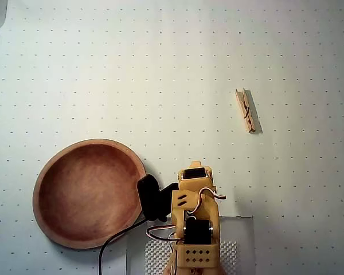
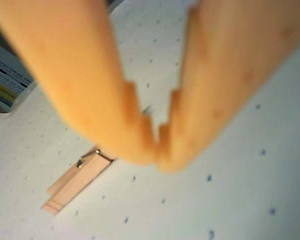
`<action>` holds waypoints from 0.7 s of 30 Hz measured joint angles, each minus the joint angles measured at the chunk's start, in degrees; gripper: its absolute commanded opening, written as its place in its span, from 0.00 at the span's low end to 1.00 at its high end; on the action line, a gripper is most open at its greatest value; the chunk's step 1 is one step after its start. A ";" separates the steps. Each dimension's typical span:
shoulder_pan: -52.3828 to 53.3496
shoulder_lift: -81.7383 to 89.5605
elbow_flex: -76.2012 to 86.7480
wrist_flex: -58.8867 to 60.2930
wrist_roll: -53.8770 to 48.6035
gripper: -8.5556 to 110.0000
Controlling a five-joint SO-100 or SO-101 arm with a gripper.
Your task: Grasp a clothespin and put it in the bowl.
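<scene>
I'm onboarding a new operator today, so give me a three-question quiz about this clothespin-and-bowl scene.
1. True or false: the clothespin already lies inside the bowl.
2. Multiple choice: in the overhead view, where is the clothespin relative to the arm? A) up and to the right, B) down and to the left, C) hidden under it.
3. Short answer: in the wrist view, how do the fingertips of the gripper stand, and do they hold anything?

Key
1. False. It lies on the dotted mat, well apart from the empty bowl.
2. A.
3. The tips meet or nearly meet, with nothing between them; the clothespin lies on the mat beyond them.
</scene>
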 measured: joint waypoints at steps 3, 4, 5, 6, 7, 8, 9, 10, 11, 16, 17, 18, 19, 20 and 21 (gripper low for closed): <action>0.00 0.09 -5.98 4.22 -5.01 0.05; 0.00 0.09 -8.00 5.54 -6.59 0.05; 0.00 0.18 -10.20 6.68 -8.17 0.05; 0.00 0.18 -11.95 7.47 -9.40 0.05; 0.00 0.09 -13.71 8.09 -10.46 0.05; 0.00 -0.88 -15.56 8.61 -11.51 0.05; 0.00 -2.02 -17.49 8.79 -12.57 0.05; 0.00 -3.96 -19.86 8.79 -13.62 0.05; 0.00 -5.89 -21.97 8.96 -14.33 0.05; 0.00 -16.00 -31.46 8.96 -17.31 0.05; 0.00 -19.60 -34.89 8.96 -18.11 0.05; 0.00 -21.62 -36.91 8.96 -18.54 0.05; 0.00 -24.08 -39.46 8.96 -19.25 0.05; 0.00 -27.86 -43.24 8.96 -20.39 0.05; 0.00 -29.88 -45.18 8.96 -21.01 0.05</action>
